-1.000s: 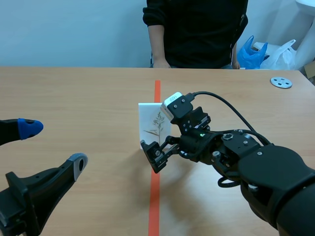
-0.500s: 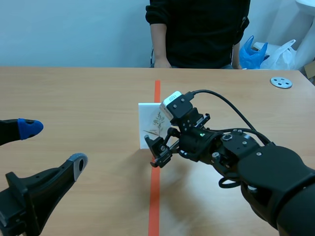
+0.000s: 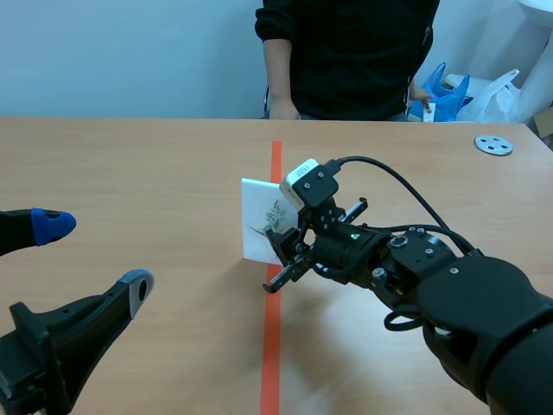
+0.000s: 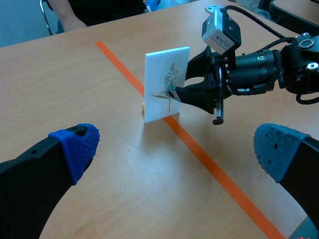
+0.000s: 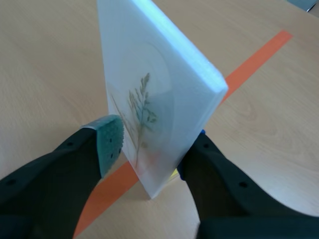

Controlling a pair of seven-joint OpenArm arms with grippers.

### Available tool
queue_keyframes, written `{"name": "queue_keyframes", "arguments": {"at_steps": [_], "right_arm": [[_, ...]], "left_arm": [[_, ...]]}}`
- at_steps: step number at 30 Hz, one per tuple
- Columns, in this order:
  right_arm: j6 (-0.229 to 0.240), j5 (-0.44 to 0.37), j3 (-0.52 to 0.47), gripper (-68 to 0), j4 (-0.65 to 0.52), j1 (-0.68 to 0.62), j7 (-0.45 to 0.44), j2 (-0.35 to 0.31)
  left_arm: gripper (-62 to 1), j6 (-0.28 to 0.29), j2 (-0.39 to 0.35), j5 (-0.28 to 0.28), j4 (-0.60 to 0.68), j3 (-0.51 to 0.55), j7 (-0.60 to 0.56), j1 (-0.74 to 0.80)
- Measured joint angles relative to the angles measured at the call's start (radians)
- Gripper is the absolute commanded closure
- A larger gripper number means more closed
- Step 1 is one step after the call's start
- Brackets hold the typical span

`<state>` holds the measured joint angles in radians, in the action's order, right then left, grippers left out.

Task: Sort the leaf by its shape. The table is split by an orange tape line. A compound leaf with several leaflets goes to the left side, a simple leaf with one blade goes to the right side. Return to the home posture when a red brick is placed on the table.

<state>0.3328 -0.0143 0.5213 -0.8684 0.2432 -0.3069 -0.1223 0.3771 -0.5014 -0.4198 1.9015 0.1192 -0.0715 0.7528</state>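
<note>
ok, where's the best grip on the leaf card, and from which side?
Pinch the leaf card across its two broad faces, low down, coming edge-on from the robot's right. It stands upright and thin, so the faces likely give the steadiest hold.

The right arm is reaching in low past the middle, and its right tool (image 3: 282, 249) is clamping the leaf card (image 3: 257, 216), one finger pressing on each face. The left arm is lying low, and its left tool (image 4: 175, 147) is hovering short of the right tool, its blue pads (image 4: 79, 144) spreading wide apart.
</note>
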Motion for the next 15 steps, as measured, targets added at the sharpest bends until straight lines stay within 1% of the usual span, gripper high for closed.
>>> {"name": "queue_keyframes", "arguments": {"at_steps": [6, 9, 12, 15], "right_arm": [[0.0, 0.0, 0.0, -6.9, 0.0, 0.0, -0.003, 0.0], [0.0, 0.0, 0.0, -3.3, 0.0, 0.0, -0.003, 0.0], [0.0, 0.0, 0.0, -3.2, 0.0, 0.0, -0.009, 0.0], [0.0, 0.0, 0.0, -3.3, -0.001, 0.0, -0.034, 0.0]], "left_arm": [[-62.3, 0.0, 0.0, 0.0, 0.0, 0.0, 0.0, 0.0], [-62.3, 0.0, 0.0, 0.0, 0.0, 0.0, 0.0, 0.0], [-62.3, 0.0, 0.0, 0.0, 0.0, 0.0, 0.0, 0.0], [-62.3, 0.0, 0.0, 0.0, 0.0, 0.0, 0.0, 0.0]]}}
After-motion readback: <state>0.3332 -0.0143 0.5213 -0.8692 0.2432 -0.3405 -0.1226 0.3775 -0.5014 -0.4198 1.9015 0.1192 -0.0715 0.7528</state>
